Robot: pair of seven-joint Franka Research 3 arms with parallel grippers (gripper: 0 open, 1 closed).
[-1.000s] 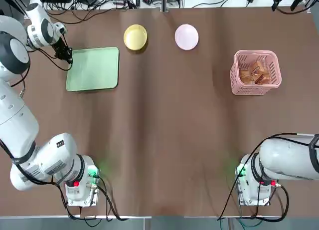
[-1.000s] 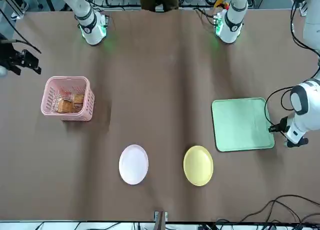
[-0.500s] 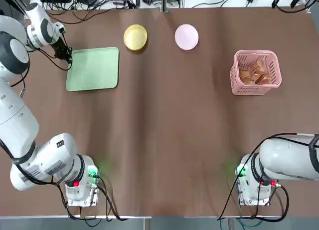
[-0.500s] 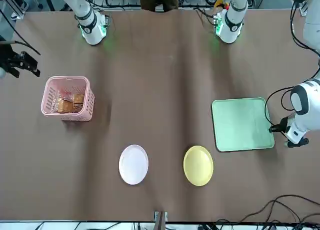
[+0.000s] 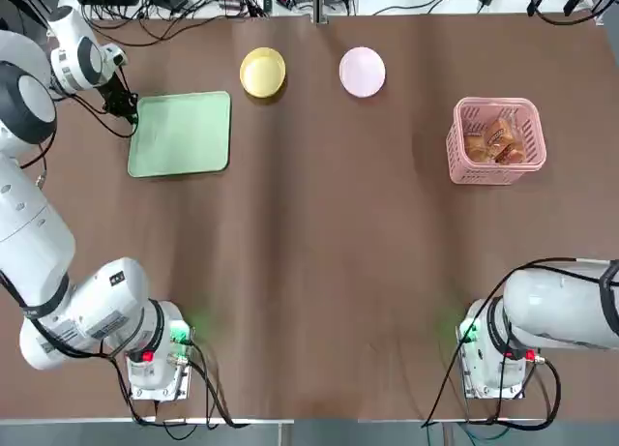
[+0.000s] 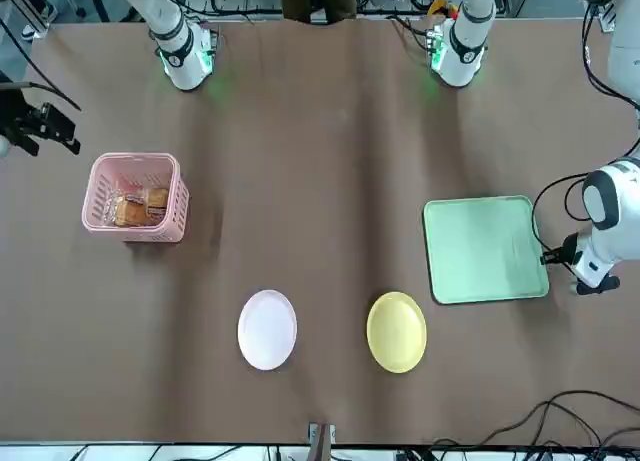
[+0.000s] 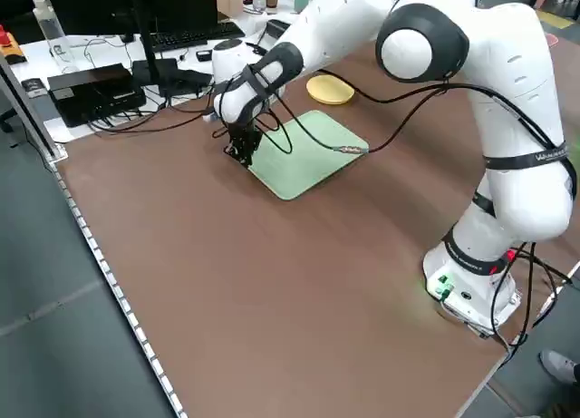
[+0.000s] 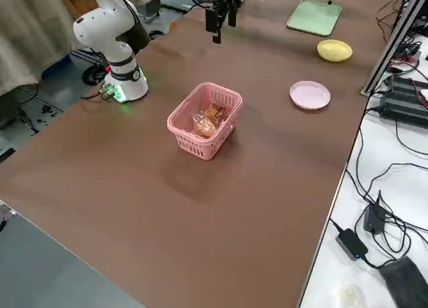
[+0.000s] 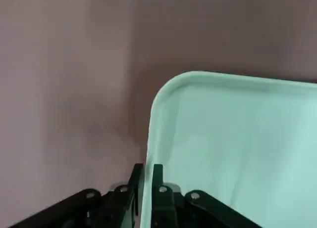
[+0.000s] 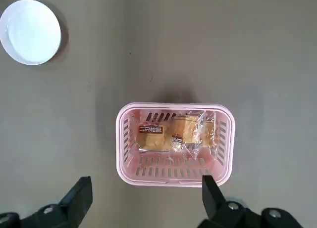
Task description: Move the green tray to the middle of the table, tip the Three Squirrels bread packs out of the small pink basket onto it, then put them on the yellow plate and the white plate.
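Toward the far left part of the bench (image 5: 319, 262), as seen from overhead, the green tray (image 5: 181, 133) is lying flat, well away from the middle. Its short left edge is pinched near the far corner by the left tool (image 5: 129, 108), whose two fingers are closed on the low rim, one outside and one inside, as the left wrist view shows. In the left side view the left arm is seen reaching down over the bench to that corner of the tray.

Just beyond the tray's far right corner the yellow plate (image 5: 262, 73) is set, and the white plate (image 5: 362, 72) is placed farther right along the same far edge, apart from it. Both plates are bare.

On the right half of the bench the small pink basket (image 5: 496, 139) is standing upright, with the Three Squirrels bread packs (image 10: 173, 133) lying inside it. The exact count of the packs cannot be told.

High above the basket the right tool (image 10: 144, 202) is held with its fingers spread wide, and nothing is gripped between them.
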